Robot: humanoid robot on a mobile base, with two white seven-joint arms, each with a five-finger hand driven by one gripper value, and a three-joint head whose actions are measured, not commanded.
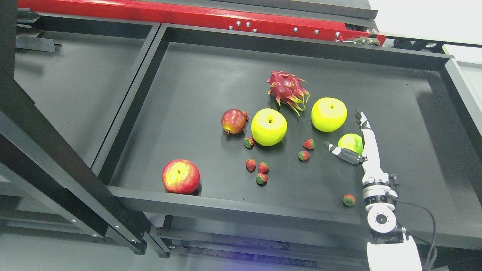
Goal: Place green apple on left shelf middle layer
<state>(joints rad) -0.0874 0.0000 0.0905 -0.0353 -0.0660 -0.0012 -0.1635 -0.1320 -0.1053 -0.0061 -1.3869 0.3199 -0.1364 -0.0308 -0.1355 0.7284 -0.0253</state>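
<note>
Black shelving is filling the head view: a wide matte black shelf tray [188,75] with raised rims is carrying the fruit, and a second black shelf section [75,82] is lying empty-looking to its left beyond a dividing rim. Toward the tray's right edge, the small round green apple [349,142] is sitting just behind the right hand [352,145], a white and grey fingered hand whose fingers are spread wide around the fruit, the thumb pointing left and a long finger reaching past it toward the back rim; whether they are already pressing on the apple is unclear. Two larger yellow-green apples [269,127] [328,114] are lying nearer the tray's middle, with a pink dragon fruit [288,90] behind them, a dark red pomegranate [234,121] beside them and small strawberries [303,155] scattered close by. A loose grip could be letting the smooth apple roll away, and a leftward sweep could be knocking the strawberries or the nearer yellow-green apple. Open room is lying along the right edge and the front rim, where a red apple [180,176] is sitting at the left corner.
</note>
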